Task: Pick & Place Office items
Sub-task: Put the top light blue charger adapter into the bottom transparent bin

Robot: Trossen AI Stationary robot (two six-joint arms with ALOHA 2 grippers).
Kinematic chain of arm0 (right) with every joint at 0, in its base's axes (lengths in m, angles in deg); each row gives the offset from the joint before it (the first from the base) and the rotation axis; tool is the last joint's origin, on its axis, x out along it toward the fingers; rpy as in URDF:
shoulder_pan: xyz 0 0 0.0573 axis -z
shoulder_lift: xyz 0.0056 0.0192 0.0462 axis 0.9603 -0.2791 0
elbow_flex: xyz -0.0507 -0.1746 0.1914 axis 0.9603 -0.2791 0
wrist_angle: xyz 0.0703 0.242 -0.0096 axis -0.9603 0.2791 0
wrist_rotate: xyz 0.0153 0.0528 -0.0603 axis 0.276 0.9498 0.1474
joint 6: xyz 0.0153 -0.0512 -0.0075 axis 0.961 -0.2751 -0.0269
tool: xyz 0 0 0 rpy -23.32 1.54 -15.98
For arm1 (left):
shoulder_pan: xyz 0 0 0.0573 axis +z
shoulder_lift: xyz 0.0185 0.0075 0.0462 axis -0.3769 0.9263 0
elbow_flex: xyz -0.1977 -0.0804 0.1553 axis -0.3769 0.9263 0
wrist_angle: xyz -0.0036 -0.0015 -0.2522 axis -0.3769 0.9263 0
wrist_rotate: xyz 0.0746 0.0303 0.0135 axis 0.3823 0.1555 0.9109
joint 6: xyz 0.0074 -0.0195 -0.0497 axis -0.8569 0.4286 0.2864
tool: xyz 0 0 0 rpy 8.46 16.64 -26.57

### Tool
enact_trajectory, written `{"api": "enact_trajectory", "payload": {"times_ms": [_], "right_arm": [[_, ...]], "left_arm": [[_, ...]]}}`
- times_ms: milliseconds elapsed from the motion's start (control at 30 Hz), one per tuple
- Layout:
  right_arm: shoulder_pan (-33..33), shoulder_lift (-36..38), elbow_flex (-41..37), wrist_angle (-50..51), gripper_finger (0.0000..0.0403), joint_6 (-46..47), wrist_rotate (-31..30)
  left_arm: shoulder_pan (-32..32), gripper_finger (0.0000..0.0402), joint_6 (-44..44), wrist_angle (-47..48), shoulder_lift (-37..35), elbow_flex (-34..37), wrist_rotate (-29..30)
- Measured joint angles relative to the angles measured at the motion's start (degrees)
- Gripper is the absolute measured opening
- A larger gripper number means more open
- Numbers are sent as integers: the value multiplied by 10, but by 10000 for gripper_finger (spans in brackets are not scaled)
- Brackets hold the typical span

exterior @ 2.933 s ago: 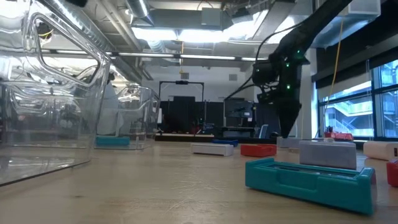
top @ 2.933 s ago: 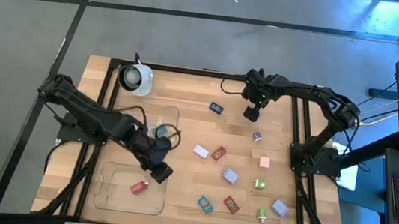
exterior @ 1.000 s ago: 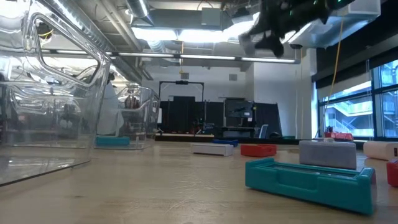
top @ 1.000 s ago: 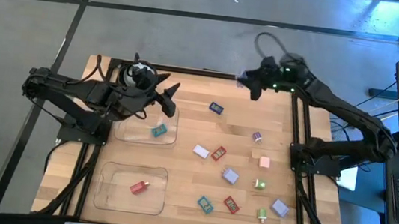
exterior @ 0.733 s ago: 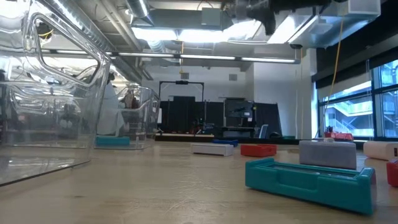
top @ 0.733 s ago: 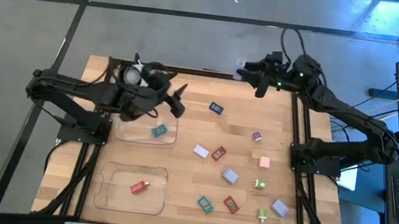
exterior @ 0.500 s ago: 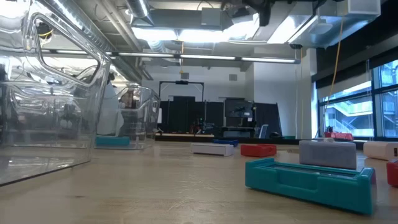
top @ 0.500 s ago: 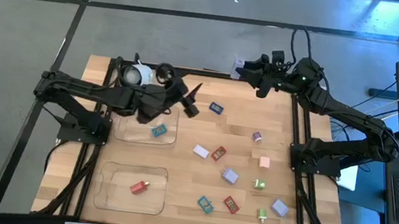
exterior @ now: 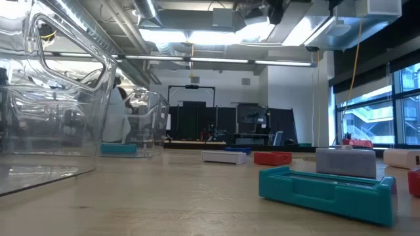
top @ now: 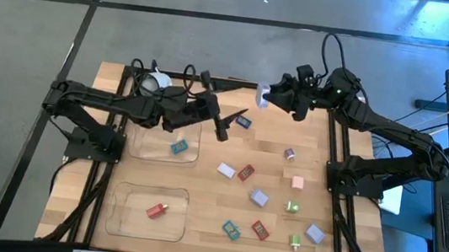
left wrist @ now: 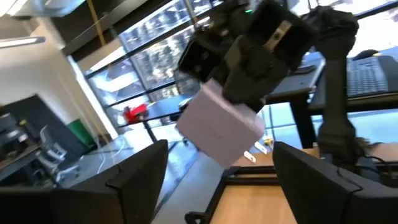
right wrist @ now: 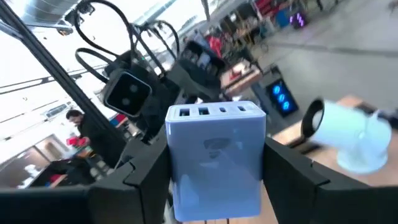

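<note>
The right gripper, at the table's 12 o'clock edge, clamps a lavender block. The left gripper, fingers spread, faces it from 8 o'clock. A clean handover likely needs its fingers centred around the block before the right one lets go.

Lavender block bottom just inside frame edge; white cup partly hidden behind left arm.
</note>
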Motion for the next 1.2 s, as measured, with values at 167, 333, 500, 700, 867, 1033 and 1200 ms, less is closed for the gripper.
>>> {"api": "enact_trajectory", "payload": {"times_ms": [167, 333, 500, 700, 867, 1033, 1200], "right_arm": [[-10, 0, 0, 6, 231, -15, -28], [-24, 0, 0, -1, 210, 32, -178], [-38, -10, 0, -20, 210, 85, -290], [-58, -38, 0, -48, 210, 54, -257], [-59, -38, 0, -47, 210, 48, -251], [-63, -41, 0, -71, 210, 59, -269], [-81, -56, 0, -98, 210, 44, -266]], "left_arm": [[5, 311, 42, -18, 0, 0, 12], [9, 312, 29, -19, 6, 0, 48], [9, 312, -7, -67, 36, 0, 52], [16, 311, -25, -144, 70, 1, 84], [16, 313, -28, -144, 68, 0, 121], [18, 311, -1, -145, 66, 0, 97], [30, 313, 36, -146, 66, 0, 80]]}}
